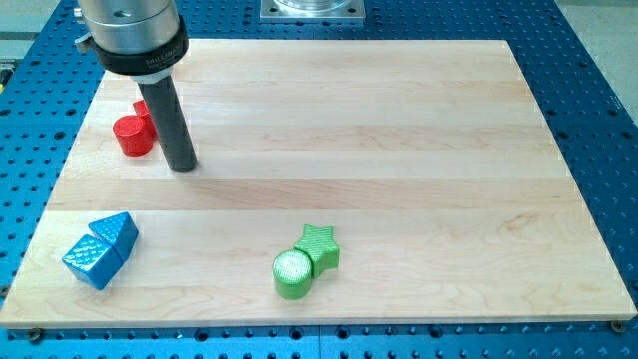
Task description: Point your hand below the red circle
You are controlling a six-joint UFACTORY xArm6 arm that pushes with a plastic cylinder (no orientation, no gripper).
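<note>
Nearest, along the view's bottom edge: blue perforated metal base [598,339] showing past the rim of the wooden counter [399,130].

Low on the counter, left of centre: green circle [292,274], upright cylinder, touching green star [319,249] just up and to the right of it. Pair well apart from everything else.

Low at the view's left: two blue blocks pressed together. Blue cube [92,261] lower, blue triangle [118,232] up and right of it, faces touching. Textured surfaces on both.

Middle of the counter: bare wood grain, lengthwise boards.

Farther up, view's left: red circle [132,135], short cylinder standing flat. Second red block [142,107] directly behind, touching or nearly so; mostly hidden by the rod, shape impossible to make out.

Dark rod coming down from a wide black-and-silver collar [133,35] at the view's top left. My tip [181,167] on the counter just to the right of the red circle and slightly lower in the view. Narrow strip of wood between tip and red circle; not touching. Rod shaft covering the right part of the red block behind.

No jaws on this arm, only the plain rod, so nothing released or clenched to record.

Farthest, view's top centre: grey metal mounting plate [311,8] beyond the counter's far edge, cut off by the frame. More blue perforated base on both sides.
</note>
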